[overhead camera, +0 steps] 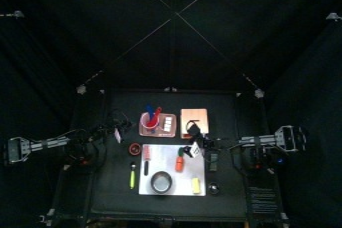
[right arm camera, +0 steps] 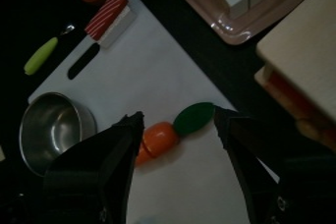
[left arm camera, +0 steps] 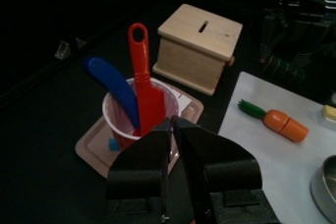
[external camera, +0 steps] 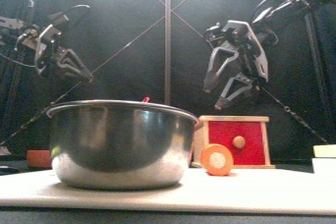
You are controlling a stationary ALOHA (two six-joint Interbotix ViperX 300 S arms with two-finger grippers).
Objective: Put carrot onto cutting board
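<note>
A robot test cell made up as a toy kitchen: black curtains (overhead camera: 80,42) pen in a small black table (overhead camera: 110,210), with an arm entering from each side. On the table lie a white cutting board (right arm camera: 157,66), a steel bowl (external camera: 121,141), a cup of plastic utensils (left arm camera: 136,105) and a wooden box (left arm camera: 197,36).

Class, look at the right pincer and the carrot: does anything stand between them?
Nothing visible does. The right pincer hangs open above the carrot, which already lies on the cutting board; the metal bowl sits off to one side.
</note>
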